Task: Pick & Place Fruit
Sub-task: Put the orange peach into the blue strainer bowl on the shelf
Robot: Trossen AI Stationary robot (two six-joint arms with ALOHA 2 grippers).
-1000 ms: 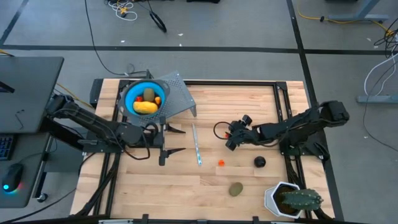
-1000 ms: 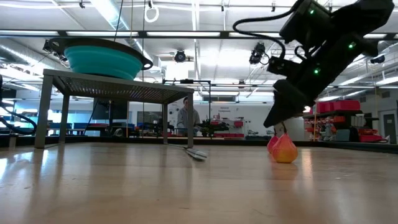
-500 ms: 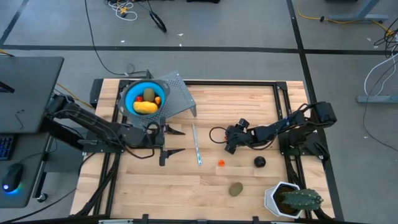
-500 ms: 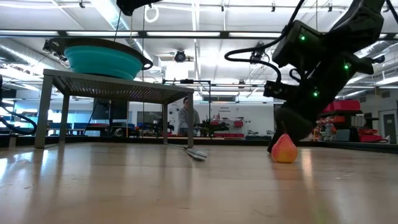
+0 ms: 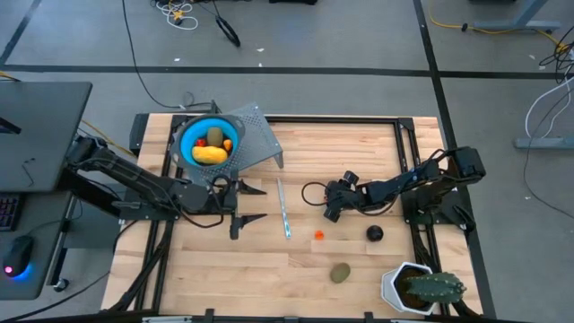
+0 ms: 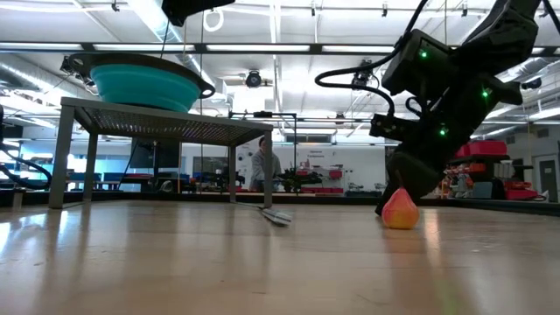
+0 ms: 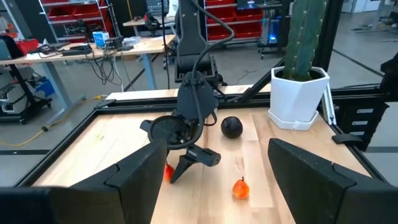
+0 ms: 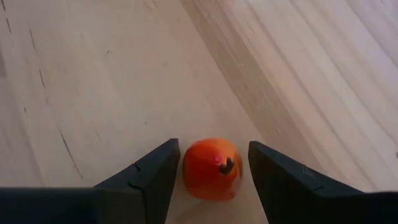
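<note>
My right gripper point(image 5: 329, 213) is open, low over the table's middle, pointing down. Its two fingers stand on either side of a tiny orange-red ball point(image 8: 211, 168) that rests on the wood. A second orange-red ball point(image 5: 318, 235) lies just nearer the near edge. The black ball point(image 5: 374, 234) and one olive-brown kiwi point(image 5: 340, 272) also lie on the table. The blue bowl point(image 5: 190, 135) holds the yellow oblong point(image 5: 210, 154), another kiwi point(image 5: 215, 136) and small red balls. My left gripper point(image 5: 260, 203) waits open beside the bowl's stand.
The bowl sits on a grey perforated stand point(image 5: 256, 144) at the far left. A thin silvery-blue stick point(image 5: 283, 208) lies between the two grippers. A cactus in a white pot point(image 5: 414, 287) stands at the near right corner. Bare wood lies along the near left side.
My right gripper moved down and a little toward the table's left, settling with its open fingers around the orange-red ball. It has moved only slowly for the last half second. The ball stayed on the table.
</note>
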